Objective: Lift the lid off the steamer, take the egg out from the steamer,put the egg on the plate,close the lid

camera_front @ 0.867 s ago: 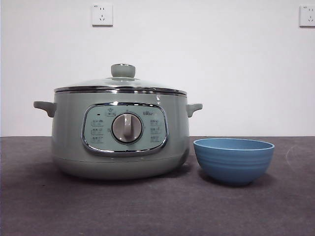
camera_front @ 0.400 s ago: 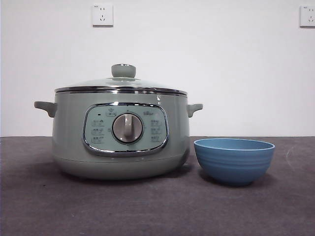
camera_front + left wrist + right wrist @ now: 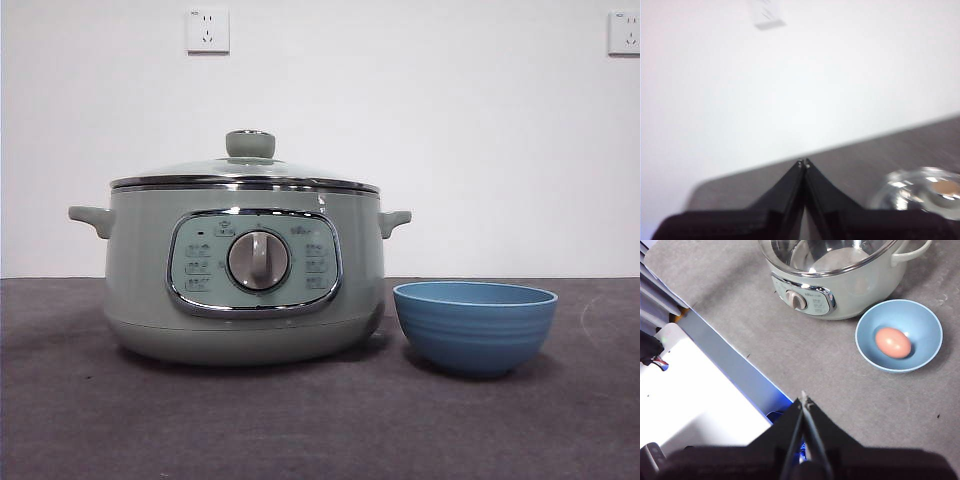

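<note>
The pale green steamer [image 3: 245, 285] stands left of centre on the dark table, with its glass lid [image 3: 245, 172] closed on it. It also shows in the right wrist view [image 3: 840, 275]. A brown egg [image 3: 893, 342] lies in a small blue bowl [image 3: 867, 347] [image 3: 475, 325], which stands right of the steamer. My right gripper [image 3: 804, 400] is shut and empty, high above the table's near edge. My left gripper [image 3: 803, 162] is shut and empty, raised, with the lid [image 3: 920, 197] blurred beside it. Neither gripper shows in the front view.
The table's front edge, a blue strip [image 3: 730, 365] and a white surface [image 3: 685, 405] lie under the right gripper. Two wall sockets [image 3: 208, 30] are on the white wall behind.
</note>
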### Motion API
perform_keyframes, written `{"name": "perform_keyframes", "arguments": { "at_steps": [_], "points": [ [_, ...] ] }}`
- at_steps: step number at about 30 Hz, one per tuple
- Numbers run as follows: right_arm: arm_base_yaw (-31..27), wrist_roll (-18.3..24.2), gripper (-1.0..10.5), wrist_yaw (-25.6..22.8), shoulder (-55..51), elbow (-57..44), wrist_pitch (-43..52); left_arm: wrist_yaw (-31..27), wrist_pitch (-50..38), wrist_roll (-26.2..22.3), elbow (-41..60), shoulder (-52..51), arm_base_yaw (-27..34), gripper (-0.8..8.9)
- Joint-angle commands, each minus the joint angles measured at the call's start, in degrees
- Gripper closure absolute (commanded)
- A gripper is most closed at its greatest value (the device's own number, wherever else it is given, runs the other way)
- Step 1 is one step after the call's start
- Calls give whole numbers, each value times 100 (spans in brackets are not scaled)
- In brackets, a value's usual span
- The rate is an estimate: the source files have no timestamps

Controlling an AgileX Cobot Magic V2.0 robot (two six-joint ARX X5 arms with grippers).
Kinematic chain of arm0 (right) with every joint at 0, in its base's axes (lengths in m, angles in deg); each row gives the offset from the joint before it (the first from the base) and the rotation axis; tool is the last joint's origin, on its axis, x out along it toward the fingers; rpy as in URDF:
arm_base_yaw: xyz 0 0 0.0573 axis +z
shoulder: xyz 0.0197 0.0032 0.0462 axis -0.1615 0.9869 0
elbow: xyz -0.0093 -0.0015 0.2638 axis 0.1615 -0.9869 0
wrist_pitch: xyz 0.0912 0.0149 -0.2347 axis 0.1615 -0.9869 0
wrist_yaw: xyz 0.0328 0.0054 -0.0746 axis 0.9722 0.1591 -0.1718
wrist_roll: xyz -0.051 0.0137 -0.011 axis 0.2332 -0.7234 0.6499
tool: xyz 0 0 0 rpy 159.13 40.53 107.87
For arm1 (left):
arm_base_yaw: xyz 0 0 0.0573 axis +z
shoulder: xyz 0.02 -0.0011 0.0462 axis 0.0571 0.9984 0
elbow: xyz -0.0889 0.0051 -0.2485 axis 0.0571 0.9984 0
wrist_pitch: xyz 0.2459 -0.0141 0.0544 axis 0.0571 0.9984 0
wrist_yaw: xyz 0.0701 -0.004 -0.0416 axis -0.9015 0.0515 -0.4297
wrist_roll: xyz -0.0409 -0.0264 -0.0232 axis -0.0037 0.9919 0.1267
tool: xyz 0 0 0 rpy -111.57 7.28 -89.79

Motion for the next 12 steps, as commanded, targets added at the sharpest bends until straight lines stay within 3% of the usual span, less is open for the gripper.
{"name": "perform_keyframes", "arguments": {
  "at_steps": [1, 12],
  "points": [
    [4, -15, 946, -2, 0, -4, 17, 50, -551, -28, 1008, -540, 278, 817],
    [4, -17, 946, -2, 0, -4, 20, 74, -1167, 433, 3635, -1821, 531, 817]
  ]
}}
